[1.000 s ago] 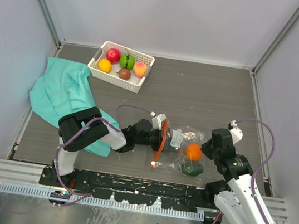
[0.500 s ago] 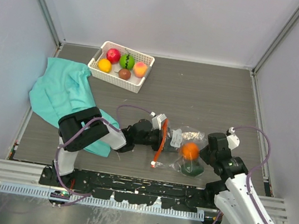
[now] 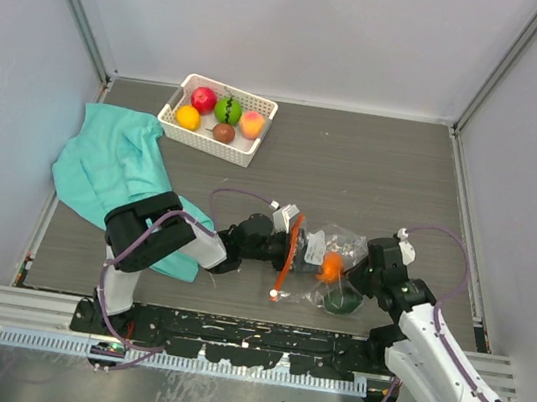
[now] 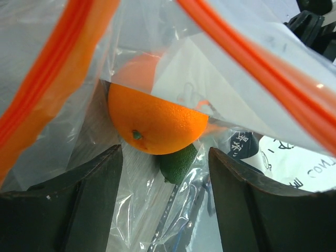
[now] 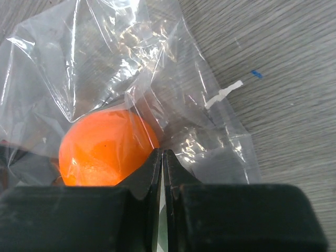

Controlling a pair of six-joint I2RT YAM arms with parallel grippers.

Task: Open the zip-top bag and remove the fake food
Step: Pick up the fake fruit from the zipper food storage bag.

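One zip-top bag [image 3: 343,241] lies on the tabletop [image 3: 373,176], two fruits inside: an orange [image 3: 332,264] and a dark green one [image 3: 340,300]. The left gripper [image 3: 289,250] stands wide open at the bag's mouth, gripping nothing. The right gripper [image 3: 363,276] is pinched tight on the bag's far end. Five fruits fill one basket [image 3: 206,143] well beyond the bag. The risk: slick plastic slips free and both fruits roll deeper.

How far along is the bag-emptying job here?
Done: the zip-top bag is open, and five fruits sit in the white basket. In hand: the open left gripper sits at the bag's mouth while the right gripper pinches its far end. Remaining: the orange and dark green fruit, both inside.
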